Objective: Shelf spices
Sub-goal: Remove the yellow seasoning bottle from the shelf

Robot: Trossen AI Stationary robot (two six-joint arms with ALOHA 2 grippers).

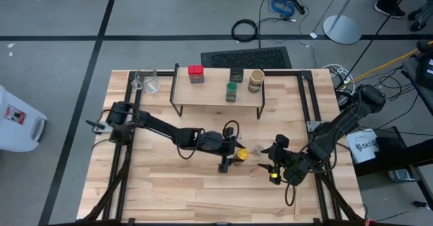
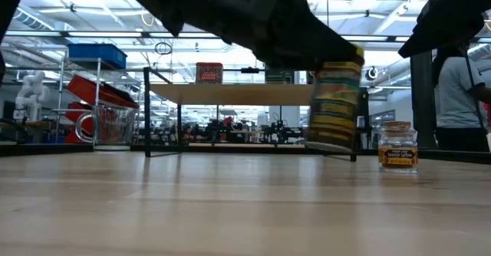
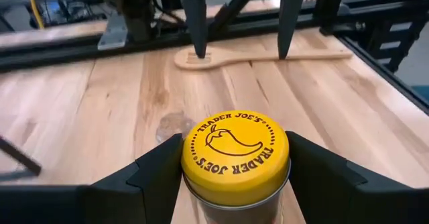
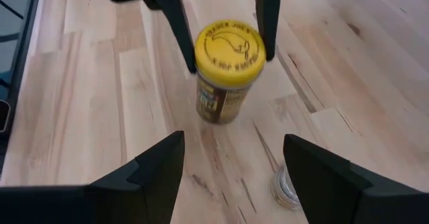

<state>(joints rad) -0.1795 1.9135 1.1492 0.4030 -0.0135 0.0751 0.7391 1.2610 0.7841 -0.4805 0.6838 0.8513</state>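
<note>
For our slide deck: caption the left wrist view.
Left gripper clamps the yellow jar above the table.

The yellow jar has a dark pepper emblem on its lid; the red square tin has light lettering.

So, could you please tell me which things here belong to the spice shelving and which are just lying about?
Job:
shelf
red tin
green-lidded jar
dark tin
tan jar
yellow jar, in the left hand
small jar

Lying about:
glass cup
spatula
</note>
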